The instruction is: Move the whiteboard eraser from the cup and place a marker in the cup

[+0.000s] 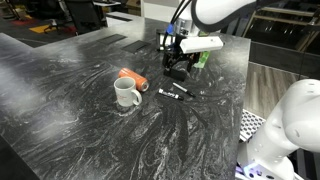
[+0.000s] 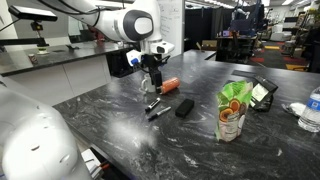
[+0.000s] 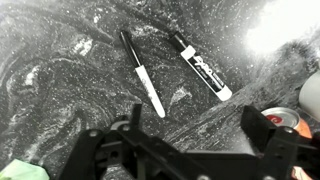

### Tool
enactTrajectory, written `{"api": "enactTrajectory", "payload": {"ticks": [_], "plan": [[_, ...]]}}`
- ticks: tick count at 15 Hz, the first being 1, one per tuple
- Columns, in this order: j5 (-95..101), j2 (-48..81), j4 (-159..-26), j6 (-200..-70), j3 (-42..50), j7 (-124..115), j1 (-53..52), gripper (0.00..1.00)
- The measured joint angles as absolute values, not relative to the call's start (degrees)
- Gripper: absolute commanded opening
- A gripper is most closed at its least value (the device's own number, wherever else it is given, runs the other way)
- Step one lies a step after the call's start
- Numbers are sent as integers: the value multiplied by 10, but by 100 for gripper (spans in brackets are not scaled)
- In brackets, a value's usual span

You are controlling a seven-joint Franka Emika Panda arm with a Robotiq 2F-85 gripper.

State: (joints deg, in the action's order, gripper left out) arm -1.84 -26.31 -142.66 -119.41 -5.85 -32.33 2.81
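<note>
The white cup (image 1: 127,94) stands on the dark marble table, and its rim shows at the right edge of the wrist view (image 3: 312,96). The black whiteboard eraser (image 2: 185,107) lies on the table outside the cup, beside the two markers (image 2: 157,108). In the wrist view a thin marker (image 3: 141,72) and a thicker marker (image 3: 200,67) lie side by side. They also show in an exterior view (image 1: 175,93). My gripper (image 3: 196,135) is open and empty, hovering above the table close to the markers, as both exterior views show (image 1: 177,66) (image 2: 152,84).
An orange-red oblong object (image 1: 133,80) lies behind the cup and shows in the wrist view (image 3: 288,118). A green snack bag (image 2: 234,110) stands near the eraser. A water bottle (image 2: 311,108) and a black device (image 2: 262,92) sit farther off.
</note>
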Motion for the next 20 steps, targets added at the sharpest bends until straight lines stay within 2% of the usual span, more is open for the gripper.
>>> {"api": "enactTrajectory", "payload": {"ticks": [6,13,20], "plan": [[-18,-179,-1404,-1216,-55,-160,3,100],[-22,-137,-1399,-1213,-43,29,-31,100],[-23,-106,-1397,-1216,-31,106,-39,100]]}}
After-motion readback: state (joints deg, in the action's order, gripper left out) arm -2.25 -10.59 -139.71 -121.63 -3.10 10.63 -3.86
